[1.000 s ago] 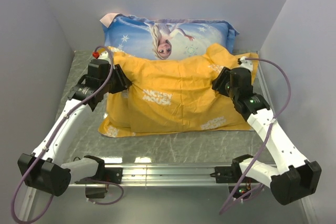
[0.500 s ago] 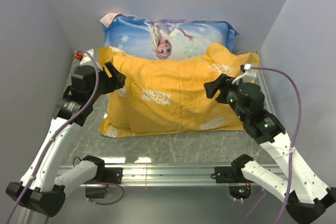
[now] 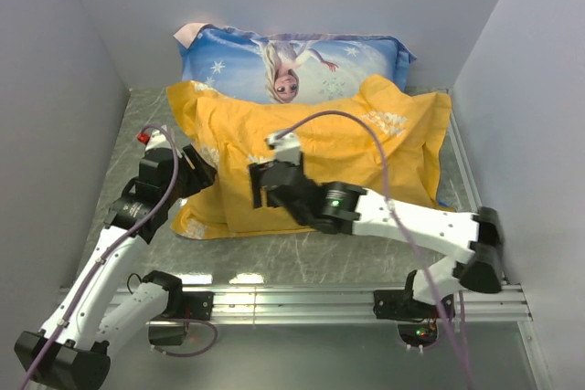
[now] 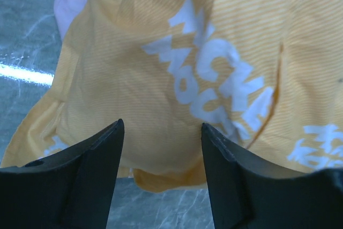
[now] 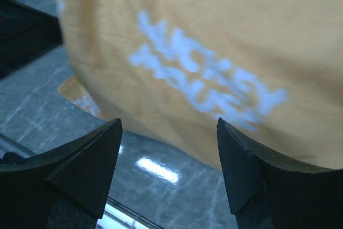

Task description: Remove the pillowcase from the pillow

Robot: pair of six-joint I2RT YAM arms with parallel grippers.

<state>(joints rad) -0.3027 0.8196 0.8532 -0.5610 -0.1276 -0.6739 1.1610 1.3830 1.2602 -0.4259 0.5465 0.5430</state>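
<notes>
Links (image 3: 416, 223): were white tubes, black joints
Cables (image 3: 320, 114): were purple loops
Fingers (image 4: 80, 178): were matte black wedges

From my station the top view is bright and even, with soft light that comes from above. Two white reflections lie on the table (image 3: 302, 258) near its front edge, and the shadow under the pillowcase (image 3: 411, 148) is only faint. In the left wrist view the lettering is sharp, and a bright streak of glare crosses the table at the left. The right wrist view is blurred (the white letters smear), and its near fingers (image 5: 86, 159) are dark and soft.
</notes>
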